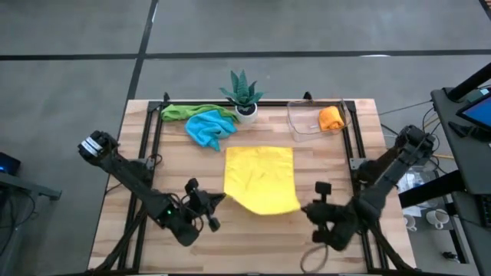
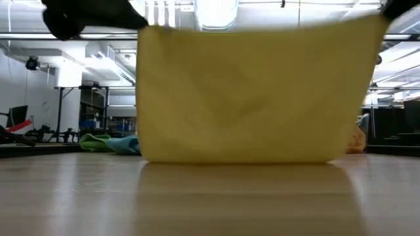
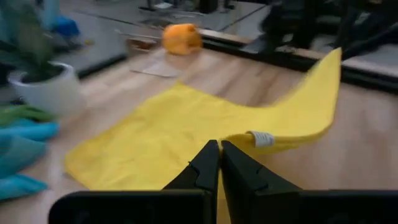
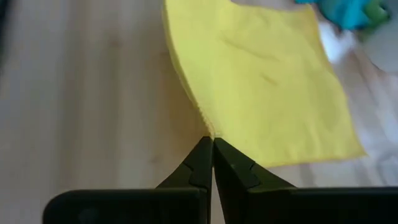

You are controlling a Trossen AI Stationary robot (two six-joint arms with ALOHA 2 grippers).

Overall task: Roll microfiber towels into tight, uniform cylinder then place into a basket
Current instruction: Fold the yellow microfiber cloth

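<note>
A yellow microfiber towel (image 1: 261, 178) lies mid-table, its far part flat on the wood and its near edge raised. My left gripper (image 1: 220, 200) is shut at its near left corner, and my right gripper (image 1: 304, 208) is shut at its near right corner. In the low view the yellow towel (image 2: 256, 98) hangs like a curtain between them, its lower part on the table. A green towel (image 1: 184, 113) and a blue towel (image 1: 209, 128) lie crumpled at the far left. The clear basket (image 1: 305, 123) at the far right holds an orange towel (image 1: 331, 118). My left gripper pinches the yellow towel's near left corner (image 3: 235, 140) between its two fingers, beside a small white tag. The fingers come slanting down from the table's near left. The corner is lifted clear and the far part stays on the table. My right gripper pinches the near right corner (image 4: 209, 130) between its fingertips, slanting down from the near right. The raised edge (image 2: 262, 27) runs nearly straight across to the other gripper.
A spiky green plant in a white pot (image 1: 244, 98) stands at the far middle, between the crumpled towels and the basket. A black frame rail (image 1: 153, 146) runs along the table's left, right and far sides. Bare wood (image 1: 261, 245) lies near the front edge.
</note>
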